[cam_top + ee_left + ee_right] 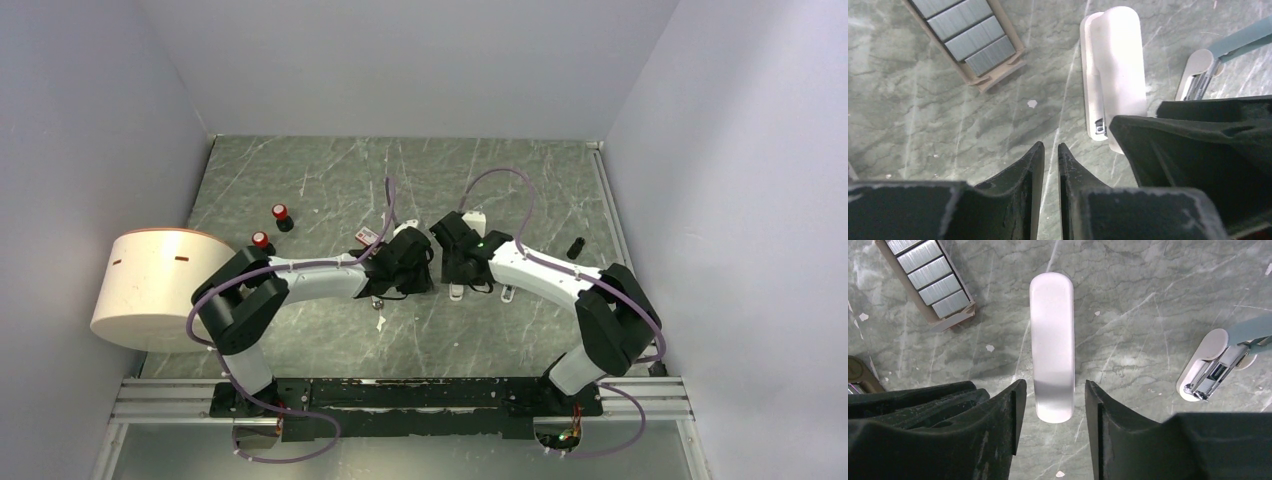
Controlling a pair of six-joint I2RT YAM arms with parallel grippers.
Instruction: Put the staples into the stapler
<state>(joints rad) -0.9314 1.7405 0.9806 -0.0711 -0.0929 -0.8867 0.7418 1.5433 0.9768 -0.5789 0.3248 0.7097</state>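
The staples (970,37) are several grey ribbed blocks in a tan cardboard tray, top left in the left wrist view and in the right wrist view (928,272). The beige stapler (857,376) only shows as a tan edge with metal at the far left of the right wrist view, and small in the top view (378,299). My left gripper (1050,146) is shut and empty, just above bare table. My right gripper (1054,385) is open, its fingers on either side of the near end of the long white stapler (1052,340), apart from it.
The long white stapler (1113,65) lies right of my left gripper. A light-blue stapler (1218,365) lies open at the right. The two grippers (418,268) (460,265) are close together. A white cylinder (160,290), two red caps (280,212) and a red-and-white box (368,235) sit to the left.
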